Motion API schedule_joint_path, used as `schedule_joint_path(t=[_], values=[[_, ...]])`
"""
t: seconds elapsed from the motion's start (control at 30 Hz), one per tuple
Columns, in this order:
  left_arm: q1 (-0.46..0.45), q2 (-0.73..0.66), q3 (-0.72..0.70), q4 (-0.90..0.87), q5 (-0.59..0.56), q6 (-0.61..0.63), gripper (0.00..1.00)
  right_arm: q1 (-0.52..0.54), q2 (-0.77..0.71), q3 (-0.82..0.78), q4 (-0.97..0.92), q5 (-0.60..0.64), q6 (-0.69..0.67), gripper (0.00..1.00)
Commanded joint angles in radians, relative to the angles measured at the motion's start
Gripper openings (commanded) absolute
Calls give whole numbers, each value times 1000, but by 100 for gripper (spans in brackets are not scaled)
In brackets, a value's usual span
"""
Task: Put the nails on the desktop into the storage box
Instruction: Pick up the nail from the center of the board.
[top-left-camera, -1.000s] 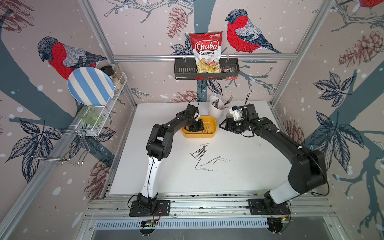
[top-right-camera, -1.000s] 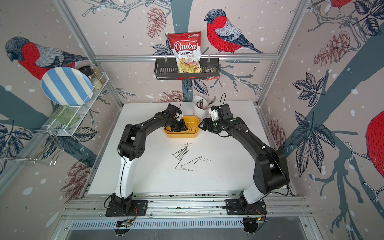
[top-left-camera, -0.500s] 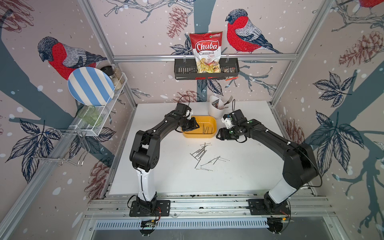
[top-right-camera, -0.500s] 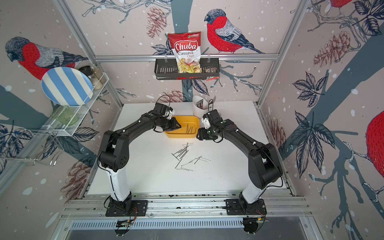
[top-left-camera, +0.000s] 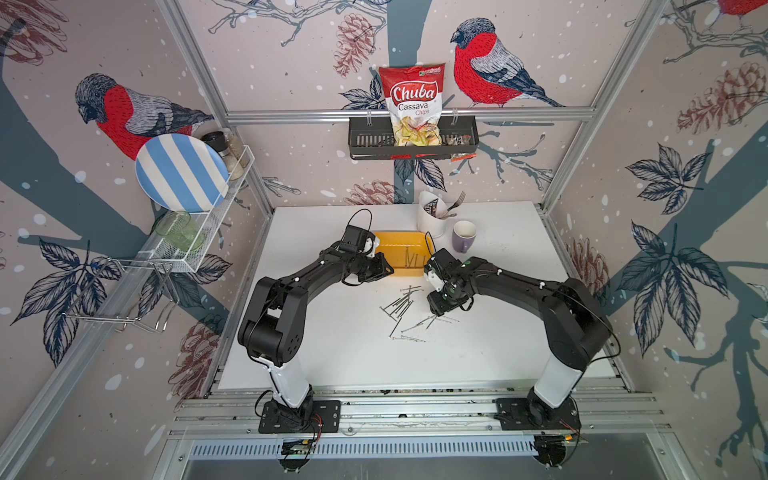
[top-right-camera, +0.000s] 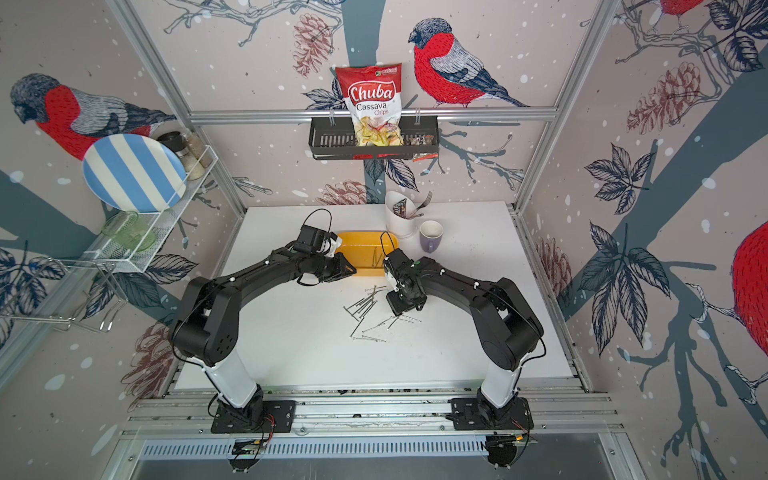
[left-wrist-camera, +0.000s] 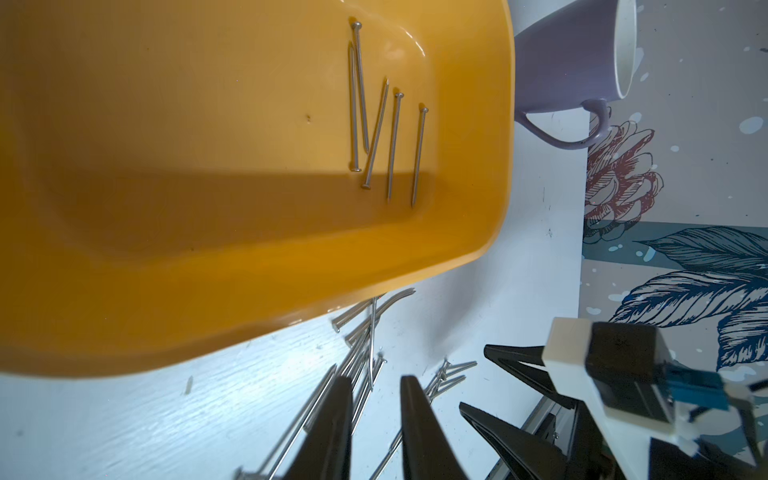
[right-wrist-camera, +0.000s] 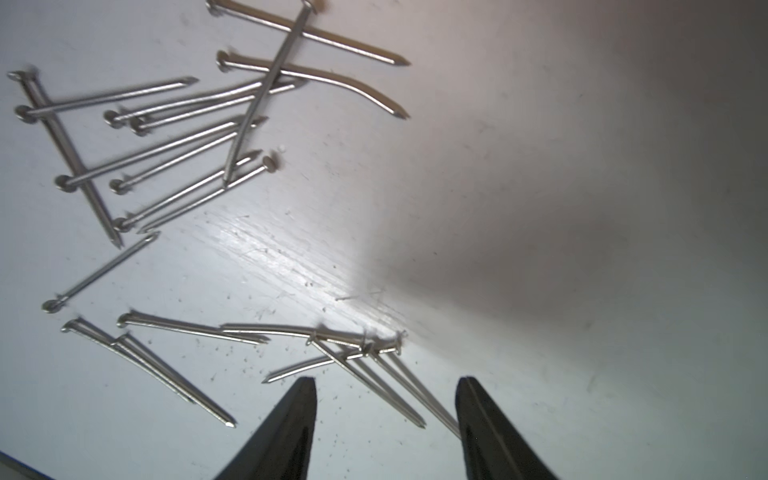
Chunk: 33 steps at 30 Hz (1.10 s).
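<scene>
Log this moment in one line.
left end effector: open, by storage box | right end effector: open over nails on desktop | stored: five nails

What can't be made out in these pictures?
- Count of loose nails: too small and tangled in both top views; blurred and cut by an edge in the right wrist view.
- Storage box: one end hidden behind the left arm in both top views; cut off by edges in the left wrist view.
- Right gripper: its own body covers the jaws from above; contact with the desktop unclear.
</scene>
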Motion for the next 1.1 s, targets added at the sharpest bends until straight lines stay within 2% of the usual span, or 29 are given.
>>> schedule_joint_path(t=[0.0,0.57,1.07], values=[[-9,-7,-3,30,0,-8,25,-4,-2,-21,-15,61,1,54],[-26,3,-34,54,2,-12,25,-1,-44,-76,-5,9,1,48],[-26,11,-36,59,10,-16,25,-2,20,-81,5,43,0,43]])
